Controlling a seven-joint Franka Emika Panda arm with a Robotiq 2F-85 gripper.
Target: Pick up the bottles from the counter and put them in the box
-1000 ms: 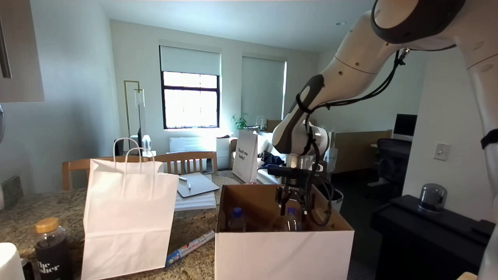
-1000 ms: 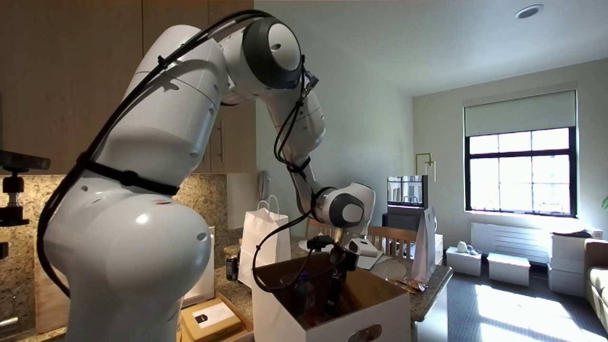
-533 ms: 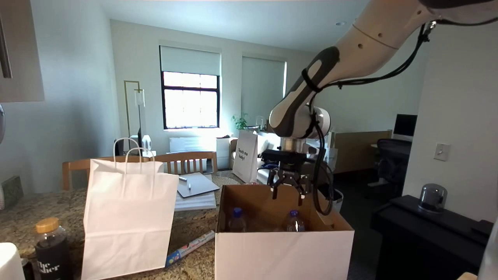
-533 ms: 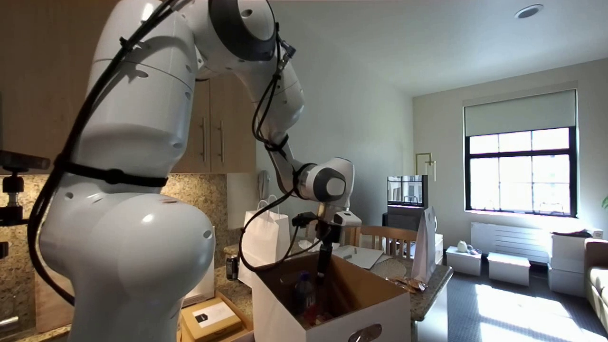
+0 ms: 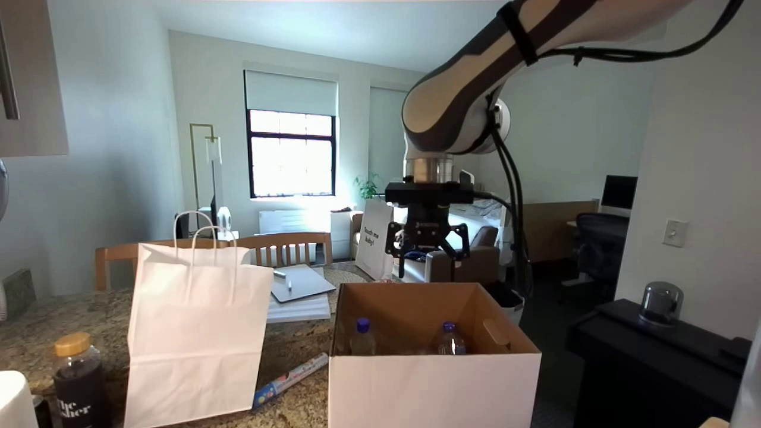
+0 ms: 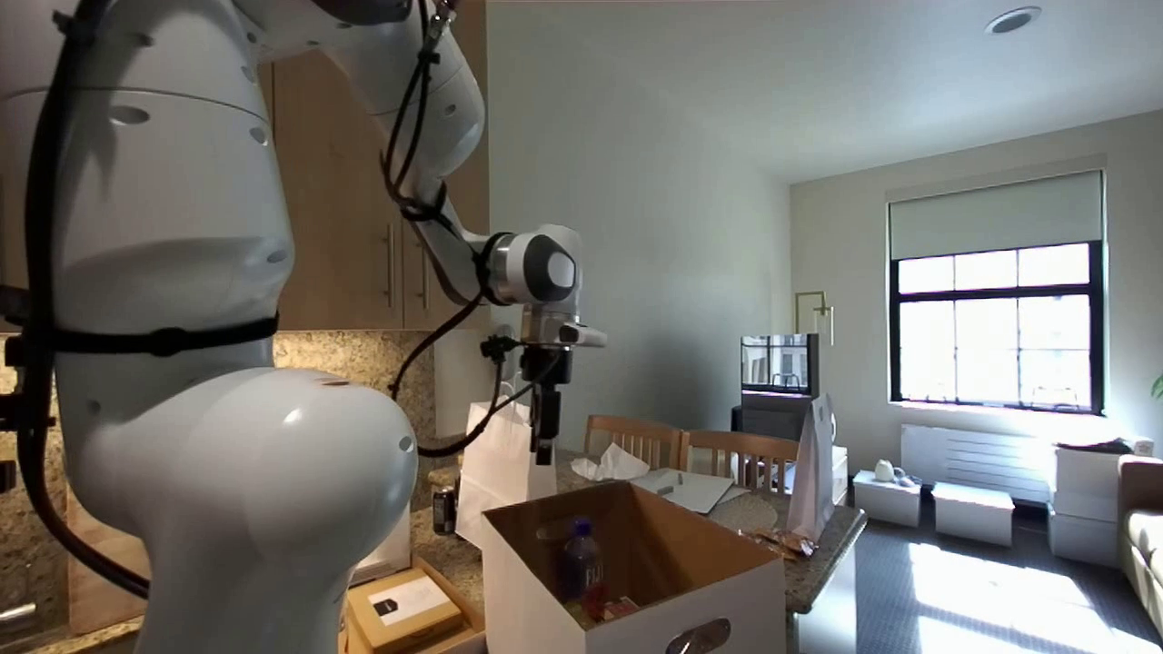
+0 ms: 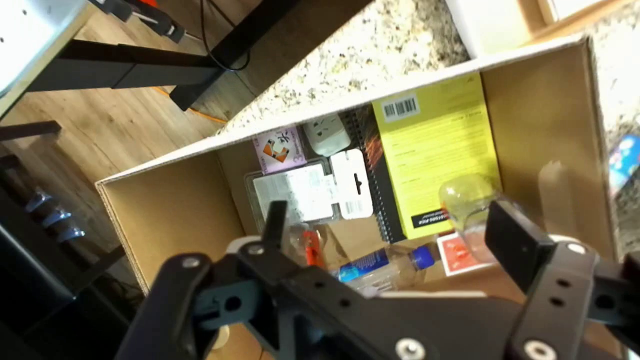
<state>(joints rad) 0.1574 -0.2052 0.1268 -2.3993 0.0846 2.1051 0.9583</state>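
My gripper [image 5: 427, 270] hangs above the cardboard box [image 5: 434, 386], its jaws wide apart and empty. It also shows above the box in an exterior view [image 6: 543, 454] and in the wrist view [image 7: 392, 235]. Inside the box are a blue-capped bottle [image 5: 362, 340] and a second blue-capped bottle [image 5: 452, 342]; their lower parts are hidden by the front wall. A bottle with a dark label [image 6: 583, 563] stands in the box. In the wrist view a blue-capped bottle [image 7: 400, 262] and a clear bottle [image 7: 467, 200] show below the fingers. The speckled counter [image 5: 297, 342] runs under the box.
A white paper bag [image 5: 196, 333] stands beside the box. An orange-lidded bottle [image 5: 80, 380] and a printed tube [image 5: 291, 378] are on the counter. A laptop [image 5: 300, 282] lies behind. The box also holds a yellow book [image 7: 435, 150] and packages. A dark can [image 6: 443, 511] stands near the bag.
My gripper was down inside the box at a bottle; it has risen out above the rim and drawn back with its jaws apart. The bottle stays in the box, slightly shifted.
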